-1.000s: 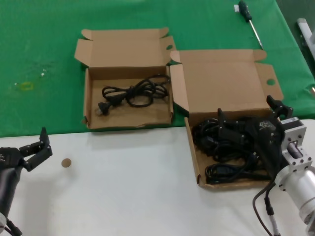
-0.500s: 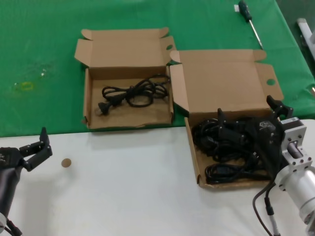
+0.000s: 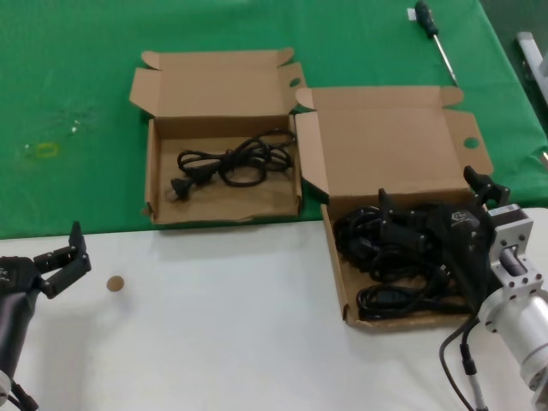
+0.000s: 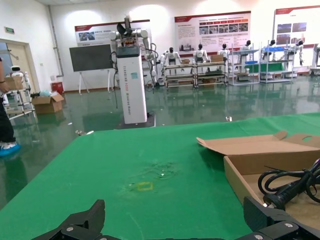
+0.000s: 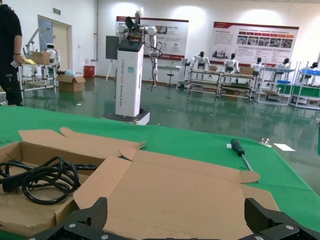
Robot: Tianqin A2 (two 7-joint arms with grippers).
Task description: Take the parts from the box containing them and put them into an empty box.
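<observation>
The larger brown box (image 3: 335,272) lies at the right with its lid (image 3: 385,145) open flat behind it. A tangled pile of black power cables (image 3: 381,257) fills it. My right gripper (image 3: 432,195) hangs open just over that pile, nothing between its fingers; its wrist view looks across the lid (image 5: 175,195). The smaller box (image 3: 223,210) sits to the left and holds one coiled black cable (image 3: 231,163), also seen at the edge of the left wrist view (image 4: 290,187). My left gripper (image 3: 72,253) waits open low at the left over the white table.
A screwdriver (image 3: 432,32) lies on the green cloth behind the boxes. A small brown disc (image 3: 115,283) rests on the white table near the left gripper. A yellow mark (image 3: 44,150) shows on the cloth at far left.
</observation>
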